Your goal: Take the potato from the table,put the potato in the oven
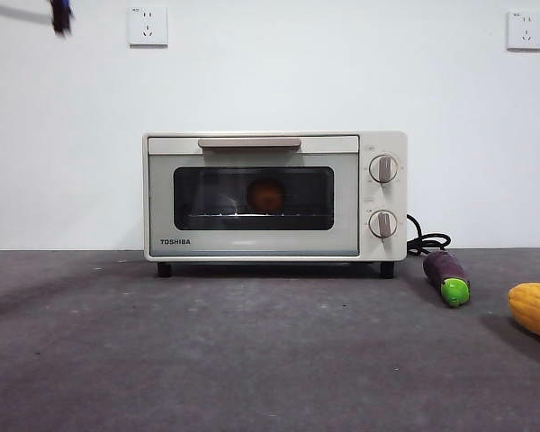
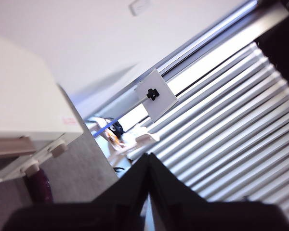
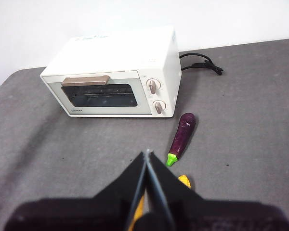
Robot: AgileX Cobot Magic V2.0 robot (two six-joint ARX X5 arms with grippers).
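White wall, grey table [image 1: 252,360]. Both grippers clenched, empty: right gripper [image 3: 147,159] raised above the table, oven [image 3: 115,77] at its 11 o'clock; left gripper [image 2: 148,161] lifted away. Potato [image 1: 266,195] sits inside behind the closed door. Eggplant [image 1: 446,274] and corn [image 1: 535,309] at the oven's 4 o'clock.

The round orange-brown potato [image 1: 266,195] sits inside the cream-white oven [image 1: 274,196] at frame centre, behind its closed dark glass door, on the grey table [image 1: 207,351]
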